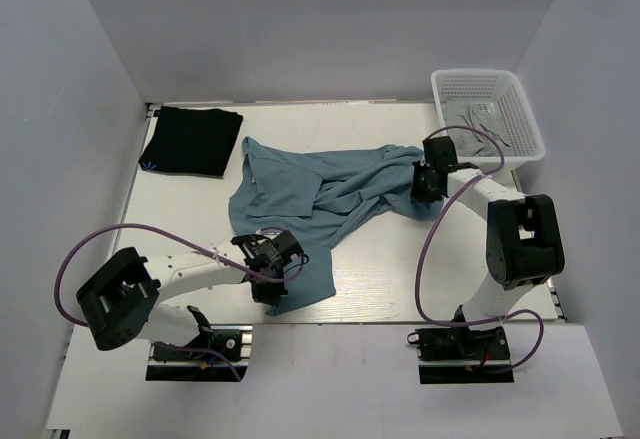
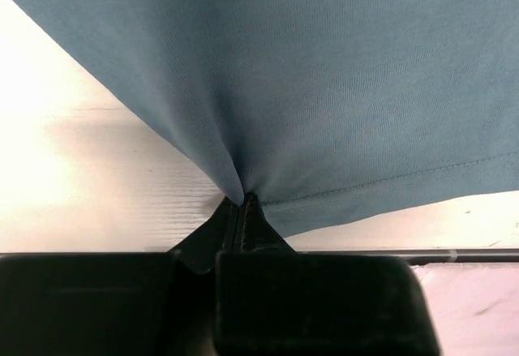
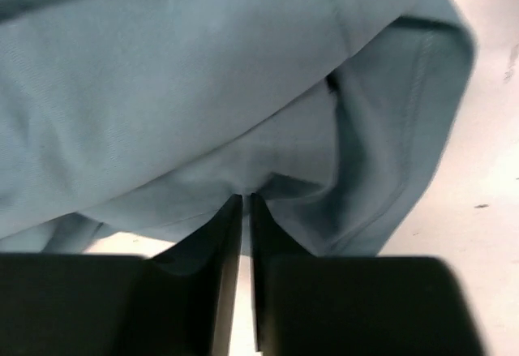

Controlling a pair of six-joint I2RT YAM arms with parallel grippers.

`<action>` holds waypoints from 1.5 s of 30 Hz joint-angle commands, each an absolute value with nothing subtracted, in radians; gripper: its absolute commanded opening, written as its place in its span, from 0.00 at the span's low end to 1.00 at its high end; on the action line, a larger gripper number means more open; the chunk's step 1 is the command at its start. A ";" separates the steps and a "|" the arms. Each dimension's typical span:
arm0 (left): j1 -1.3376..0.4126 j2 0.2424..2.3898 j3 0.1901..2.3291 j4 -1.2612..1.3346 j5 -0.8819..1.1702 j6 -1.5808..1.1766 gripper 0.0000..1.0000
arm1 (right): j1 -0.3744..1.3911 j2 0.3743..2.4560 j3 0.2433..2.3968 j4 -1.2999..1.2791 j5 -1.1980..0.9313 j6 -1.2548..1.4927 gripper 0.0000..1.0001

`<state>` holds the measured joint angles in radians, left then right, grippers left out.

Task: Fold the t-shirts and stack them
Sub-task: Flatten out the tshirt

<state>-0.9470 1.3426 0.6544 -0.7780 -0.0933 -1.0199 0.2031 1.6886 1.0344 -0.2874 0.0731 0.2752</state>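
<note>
The teal-blue t-shirt (image 1: 300, 189) lies crumpled across the middle of the white table. My left gripper (image 1: 272, 277) is shut on its near hem; the left wrist view shows the cloth (image 2: 324, 88) pinched at the fingertips (image 2: 242, 203) and lifted off the table. My right gripper (image 1: 424, 181) is nearly shut at the shirt's right end; the right wrist view shows bunched cloth (image 3: 203, 88) beyond the nearly closed tips (image 3: 246, 198). The black t-shirt (image 1: 192, 140) lies folded at the far left corner, with a tiny light-blue mark at its near left edge.
A white mesh basket (image 1: 520, 119) stands at the far right corner with grey cloth (image 1: 478, 114) inside. White walls enclose the table on three sides. Purple cables loop from both arms.
</note>
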 commanded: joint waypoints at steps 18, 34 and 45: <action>-0.946 1.266 0.637 -0.795 -0.324 -1.023 0.00 | 0.199 1.588 0.997 -0.296 0.186 0.279 0.37; -0.946 1.316 0.646 -0.795 -0.333 -1.014 0.00 | 0.201 1.667 1.006 -0.238 0.115 0.273 0.52; -0.946 1.348 0.646 -0.785 -0.333 -1.005 0.00 | 0.201 1.715 1.054 -0.184 0.101 0.276 0.51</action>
<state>-0.9466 1.3243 0.6537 -0.7933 -0.3054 -1.0096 0.2031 1.6920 1.0027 -0.2276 0.0959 0.2783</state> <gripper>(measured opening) 0.032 0.507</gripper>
